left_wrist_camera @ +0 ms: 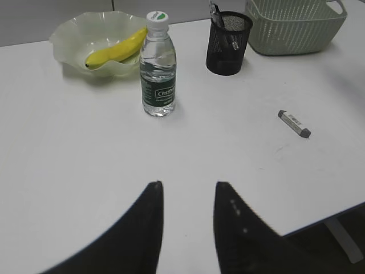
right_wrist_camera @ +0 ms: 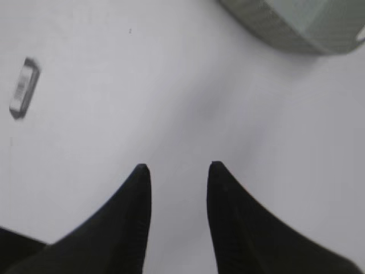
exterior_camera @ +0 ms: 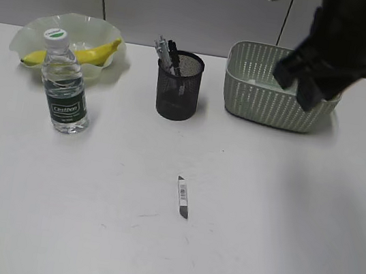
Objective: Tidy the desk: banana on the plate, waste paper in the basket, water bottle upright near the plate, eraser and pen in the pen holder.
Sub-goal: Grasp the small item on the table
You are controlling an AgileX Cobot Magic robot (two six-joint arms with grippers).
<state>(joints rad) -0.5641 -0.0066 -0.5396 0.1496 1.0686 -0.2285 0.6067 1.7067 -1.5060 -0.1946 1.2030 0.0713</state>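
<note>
1. Nearest the camera lies the small grey-and-white eraser stick [exterior_camera: 183,198], flat on the plain white counter [exterior_camera: 277,247], alone in the middle and well apart from everything else.
2. Far left, the smooth yellow banana [exterior_camera: 78,54] rests in the pale green ruffled translucent plate [exterior_camera: 26,34]; the small clear plastic water bottle [exterior_camera: 65,85] with its white cap stands upright just in front of it.
3. The black mesh pen holder [exterior_camera: 179,87] at the far middle already has pens in it. No paper lies loose on the counter; something pale shows inside the sage green perforated basket [exterior_camera: 264,97], far right.
4. The right tool [right_wrist_camera: 175,171] hangs above the basket's near side, parted and empty. The left tool [left_wrist_camera: 187,191], near left, is likewise parted and empty.
5. I judge that only the eraser is left. The next move calls for a tool to lower over it, pinch across its narrow width, and drop it into the pen holder.
</note>
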